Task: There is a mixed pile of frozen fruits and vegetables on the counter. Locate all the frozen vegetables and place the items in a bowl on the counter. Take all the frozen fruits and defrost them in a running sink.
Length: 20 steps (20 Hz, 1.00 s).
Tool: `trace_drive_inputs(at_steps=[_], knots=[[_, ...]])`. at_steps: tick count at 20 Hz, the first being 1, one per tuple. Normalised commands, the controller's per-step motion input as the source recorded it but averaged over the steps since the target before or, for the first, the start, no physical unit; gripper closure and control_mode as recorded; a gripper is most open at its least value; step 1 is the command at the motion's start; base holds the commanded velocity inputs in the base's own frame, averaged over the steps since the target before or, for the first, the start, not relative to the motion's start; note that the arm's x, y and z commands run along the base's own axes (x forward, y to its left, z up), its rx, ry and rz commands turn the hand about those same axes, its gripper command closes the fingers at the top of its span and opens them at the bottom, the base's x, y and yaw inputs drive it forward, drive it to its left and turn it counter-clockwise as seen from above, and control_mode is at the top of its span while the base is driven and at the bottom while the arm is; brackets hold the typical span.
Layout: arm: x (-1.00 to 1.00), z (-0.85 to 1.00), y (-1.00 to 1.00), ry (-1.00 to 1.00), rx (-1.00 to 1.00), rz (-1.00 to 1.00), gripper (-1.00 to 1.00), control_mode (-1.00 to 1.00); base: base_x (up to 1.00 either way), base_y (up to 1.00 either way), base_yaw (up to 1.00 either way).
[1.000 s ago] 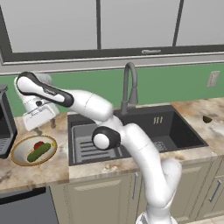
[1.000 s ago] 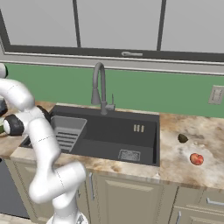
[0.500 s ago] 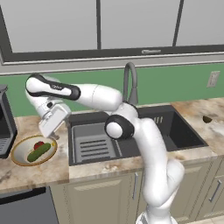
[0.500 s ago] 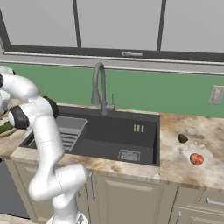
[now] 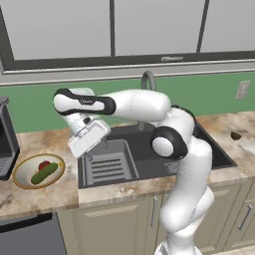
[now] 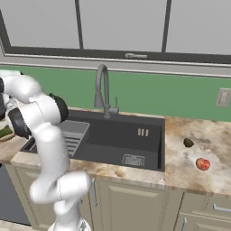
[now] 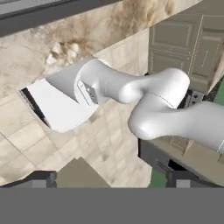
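1. Pincer: fingers spread wide, nothing between them. It hangs over the left rim of the sink, tilted down and to the right, at about 3 o'clock from the bowl.
2. Change: a second ago the hand stood higher and further left, above the bowl; it has since swung rightward and lower, toward the basin. I judge a vegetable drop-off just finished and the arm retreating.
3. Bowl: yellow-rimmed, on the counter left of the sink, at 9 o'clock from the pincer. It holds a cucumber, with a red item touching it at 12 o'clock; what the red item is I cannot tell.
4. Dish rack: inside the sink's left half, just below the pincer.
5. Faucet: behind the basin at 12 o'clock; no water seen running.
6. Remaining pile, right counter: a red fruit and a dark item at its 11 o'clock, well apart from the arm.
7. Judgement: vegetables appear bowled; the fruits are not yet in the sink, so the reach goes far right next.
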Motion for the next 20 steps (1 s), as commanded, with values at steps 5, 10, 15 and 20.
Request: trace_drive_inputs(at_steps=[5,10,15,20], knots=[[-0.03,0.0,-0.71,-0.1,0.32,0.12,-1.0,-1.0,0.0,0.0,0.0],[0.02,-0.05,-0.69,-0.04,0.14,0.19,-1.0,-1.0,0.0,0.0,0.0],[0.28,-0.01,-0.62,-0.02,0.13,0.2,-1.0,-1.0,0.0,0.0,0.0],[0.21,-0.04,-0.7,-0.02,0.15,0.09,-1.0,-1.0,0.0,0.0,0.0]])
